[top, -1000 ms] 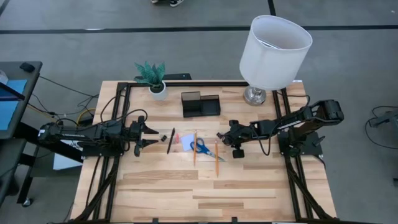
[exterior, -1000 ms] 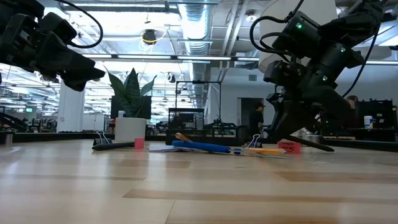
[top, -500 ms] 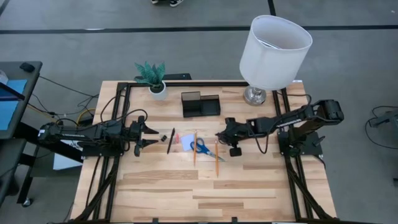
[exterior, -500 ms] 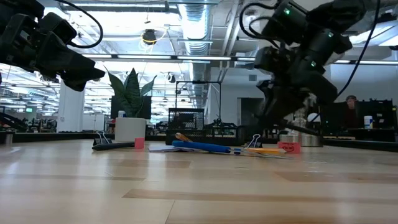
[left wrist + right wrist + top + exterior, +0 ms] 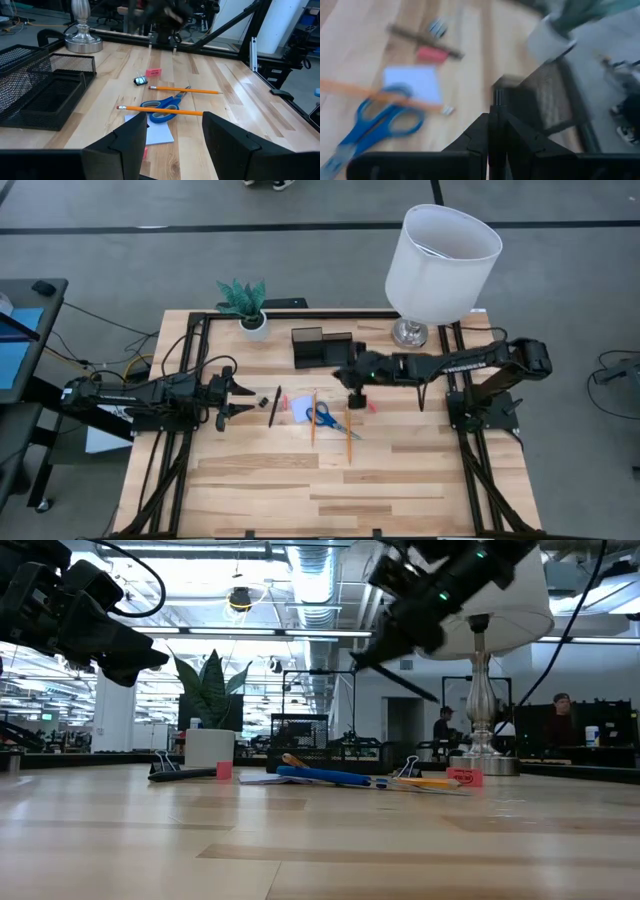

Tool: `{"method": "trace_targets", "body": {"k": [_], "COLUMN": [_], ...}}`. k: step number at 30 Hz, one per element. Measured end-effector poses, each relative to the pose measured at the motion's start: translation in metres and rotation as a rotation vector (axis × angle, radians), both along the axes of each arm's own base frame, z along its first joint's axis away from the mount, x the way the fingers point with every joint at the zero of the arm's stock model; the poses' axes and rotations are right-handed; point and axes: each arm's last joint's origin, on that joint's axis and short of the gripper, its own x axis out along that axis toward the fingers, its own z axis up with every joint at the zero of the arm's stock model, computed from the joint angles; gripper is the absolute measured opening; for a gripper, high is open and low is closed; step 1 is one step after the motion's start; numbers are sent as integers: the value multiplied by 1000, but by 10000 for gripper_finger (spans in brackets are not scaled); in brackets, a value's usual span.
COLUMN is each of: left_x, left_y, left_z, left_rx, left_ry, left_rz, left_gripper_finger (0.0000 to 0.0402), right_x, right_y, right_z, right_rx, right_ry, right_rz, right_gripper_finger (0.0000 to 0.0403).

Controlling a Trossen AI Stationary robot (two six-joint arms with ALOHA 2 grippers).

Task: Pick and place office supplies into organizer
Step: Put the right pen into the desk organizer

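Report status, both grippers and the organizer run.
Right gripper shut on slim black pen, beside black mesh organizer tray. Left gripper open, hovering over wooden table. Nothing between pen and tray.

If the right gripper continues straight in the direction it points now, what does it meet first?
Probably the organizer. The right gripper, jaws shut on a black pen, points toward it; height above it is unclear.

The worktop [image 5: 260, 480] is pale wood in striped planks, framed by black rails. The scissors [image 5: 325, 418] have blue handles. Two pencils [image 5: 313, 418] are orange-yellow. The organizer [image 5: 322, 347] is black mesh. The note pad [image 5: 298, 408] is pale blue-white. An eraser [image 5: 154, 73] is pink-red. The lamp [image 5: 442, 260] has a white shade and silver base. The plant [image 5: 243, 298] is green in a white pot.
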Motion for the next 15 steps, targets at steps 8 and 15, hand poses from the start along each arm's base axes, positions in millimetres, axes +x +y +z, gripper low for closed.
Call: {"method": "trace_targets", "body": {"k": [8, 15], "left_x": [0, 0], "left_y": [0, 0], "left_z": [0, 0], "left_rx": [0, 0], "left_ry": [0, 0], "left_rz": [0, 0], "left_gripper_finger": [183, 183], "right_x": [14, 11], "right_y": [-39, -68], "right_z": [46, 69], "right_rx": [10, 68], "right_ry": [-326, -591], "right_rz": [-12, 14], "right_gripper_finger": [45, 45]}}
